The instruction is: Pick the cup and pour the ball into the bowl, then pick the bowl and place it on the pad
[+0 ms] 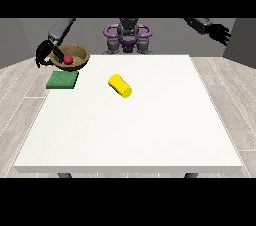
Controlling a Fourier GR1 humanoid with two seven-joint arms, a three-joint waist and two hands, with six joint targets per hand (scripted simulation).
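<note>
Brown bowl (pixel 75 55) is lifted off the white table (pixel 150 135), held by the hand at the view's left (pixel 45 52), whose fingers curl over the bowl's near-left rim. Red ball (pixel 67 60) sits inside the bowl, so the pour appears already done. Green pad (pixel 63 80) lies flat on the table just below and slightly left of the bowl as seen here; the bowl looks to hover above the pad's far edge, not yet resting on it, though exact height over the pad is hard to judge from this view. Yellow cup (pixel 120 85) lies on its side on the table, well to the right of the pad, apart from everything else, untouched by either hand. The hand at the view's right (pixel 220 32) is raised clear of the table, far from the pad, holding nothing; fingers look relaxed and spread. Judgement on progress: first stage complete (ball in bowl, cup discarded), bowl picked up, transport nearly finished. Remaining: bring the bowl squarely over the pad, lower it until it sits flat, release without tipping the ball out.
</note>
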